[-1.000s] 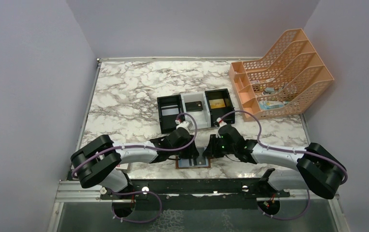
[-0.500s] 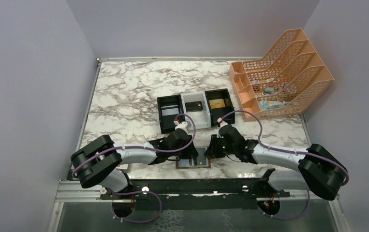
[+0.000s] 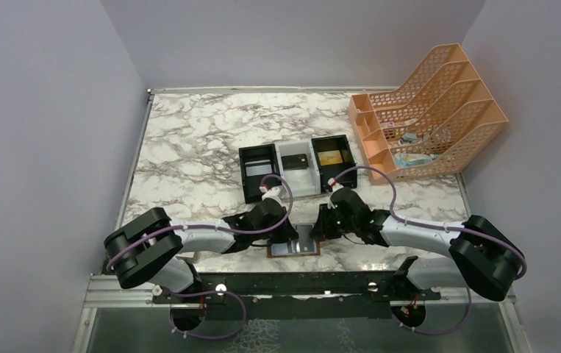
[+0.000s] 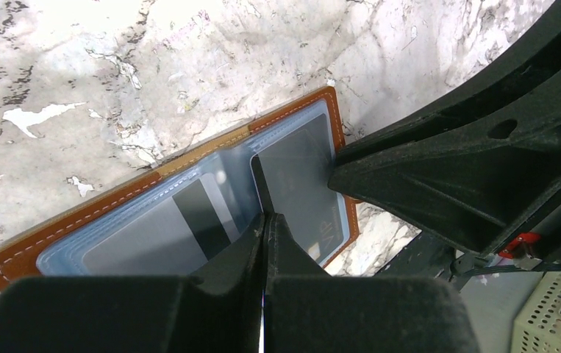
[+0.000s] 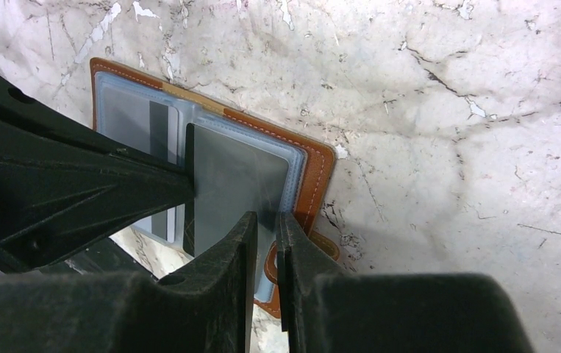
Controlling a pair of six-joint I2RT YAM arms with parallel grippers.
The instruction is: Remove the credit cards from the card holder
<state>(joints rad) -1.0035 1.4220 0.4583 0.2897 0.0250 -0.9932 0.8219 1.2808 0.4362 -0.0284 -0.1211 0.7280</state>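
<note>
Two grippers meet at the open card holder (image 5: pixel 317 173): the left gripper (image 4: pixel 265 217), tips together, pinches the grey credit card (image 5: pixel 233 184) by its thin edge just ahead of it, and the right gripper (image 5: pixel 268 219) clamps the holder's blue sleeve between its fingertips.

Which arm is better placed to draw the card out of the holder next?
Left: the left gripper is shut on the free edge of the card, so it can pull. The right gripper pinches a sleeve of the holder, seemingly bracing it.
</note>
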